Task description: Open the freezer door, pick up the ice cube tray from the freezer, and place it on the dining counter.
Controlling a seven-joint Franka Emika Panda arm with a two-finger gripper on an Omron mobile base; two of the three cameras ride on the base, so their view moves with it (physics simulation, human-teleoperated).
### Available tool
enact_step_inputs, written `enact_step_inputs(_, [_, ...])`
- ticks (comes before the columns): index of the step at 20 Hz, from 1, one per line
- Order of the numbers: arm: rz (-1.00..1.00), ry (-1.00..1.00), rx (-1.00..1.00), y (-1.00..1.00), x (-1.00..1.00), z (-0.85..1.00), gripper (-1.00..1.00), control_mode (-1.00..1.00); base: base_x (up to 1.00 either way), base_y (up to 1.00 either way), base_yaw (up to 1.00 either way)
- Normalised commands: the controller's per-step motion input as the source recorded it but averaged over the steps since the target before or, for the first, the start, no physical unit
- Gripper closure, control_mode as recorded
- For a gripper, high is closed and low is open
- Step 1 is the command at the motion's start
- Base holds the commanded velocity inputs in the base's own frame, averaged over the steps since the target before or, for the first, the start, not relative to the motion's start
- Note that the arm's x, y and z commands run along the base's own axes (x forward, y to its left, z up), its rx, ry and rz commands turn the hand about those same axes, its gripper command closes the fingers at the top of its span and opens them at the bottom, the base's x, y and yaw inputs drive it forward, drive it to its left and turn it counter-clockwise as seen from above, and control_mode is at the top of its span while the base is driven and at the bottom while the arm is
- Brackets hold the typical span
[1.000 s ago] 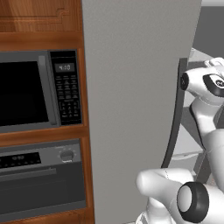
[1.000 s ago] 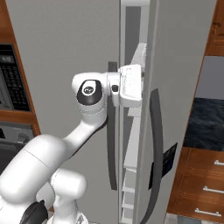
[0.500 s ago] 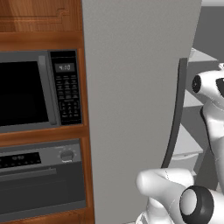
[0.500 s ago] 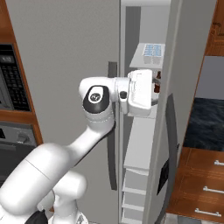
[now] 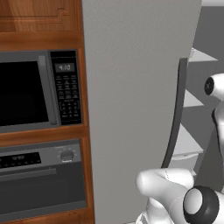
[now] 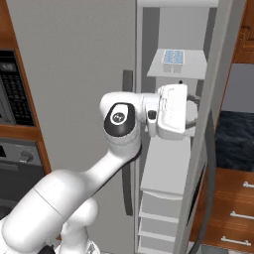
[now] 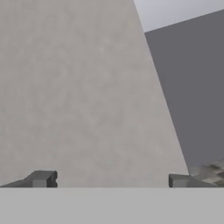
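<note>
Pale blue ice cube tray [image 6: 173,56] on shelf, above gripper [image 6: 191,112] (jaws wide)

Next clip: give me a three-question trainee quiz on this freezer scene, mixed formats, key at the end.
1. True or false: the freezer door is shut.
2. Where does the ice cube tray lie? A) on an upper freezer shelf B) in the gripper C) on the microwave
3. Fill in: the gripper jaws stand ____, holding nothing.

Key: 1 false, it is swung open; 2 A; 3 open.
</note>
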Motion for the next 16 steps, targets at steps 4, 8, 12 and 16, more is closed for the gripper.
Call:
enact_step_inputs(4, [-0.01, 0.0, 0.0, -0.22, -0.18, 0.0, -1.0, -1.0, 0.0, 0.0, 0.0])
enact_step_inputs(8, [0.0, 0.0, 0.0, -0.15, -0.1, 0.0, -1.0, -1.0, 0.0, 0.0, 0.0])
enact_step_inputs(12, [0.0, 0.0, 0.0, -0.15, -0.01, 0.0, -1.0, -1.0, 0.0, 0.0, 0.0])
enact_step_inputs(16, [0.0, 0.0, 0.0, -0.19, 0.0, 0.0, -1.0, -1.0, 0.0, 0.0, 0.0])
